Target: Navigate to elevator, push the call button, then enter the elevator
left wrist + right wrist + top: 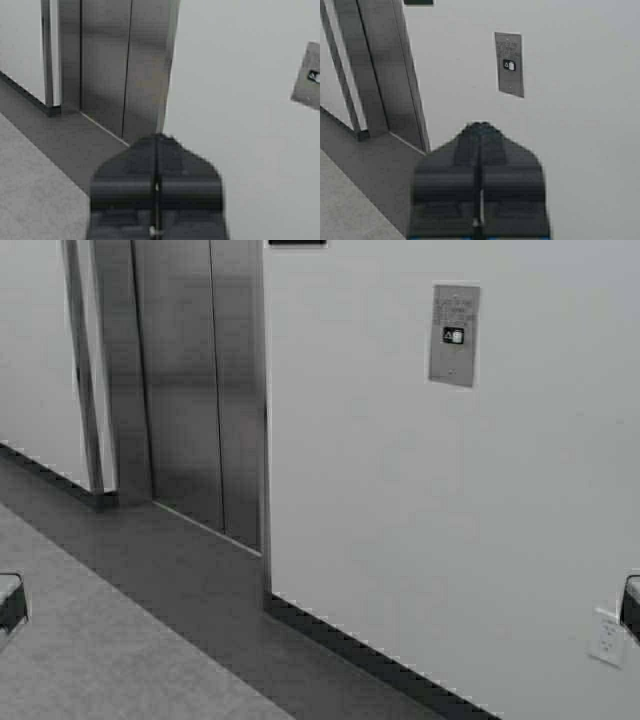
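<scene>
The elevator (198,380) has brushed steel sliding doors, shut, in a steel frame at the upper left of the high view; it also shows as the elevator (125,65) and the elevator (380,70) in the wrist views. The call button (453,336) sits in a steel panel (454,335) on the white wall to the right of the doors, seen too as the call button (509,65). My left gripper (157,136) is shut and empty, pointing toward the door frame's right edge. Below the panel and well short of the wall, my right gripper (480,125) is shut and empty.
A white wall (400,490) with a dark baseboard (370,655) runs to the right. A wall socket (607,638) sits low at the far right. Grey speckled floor (110,640) lies before the doors. A dark sign (297,243) hangs on the wall just right of the door frame.
</scene>
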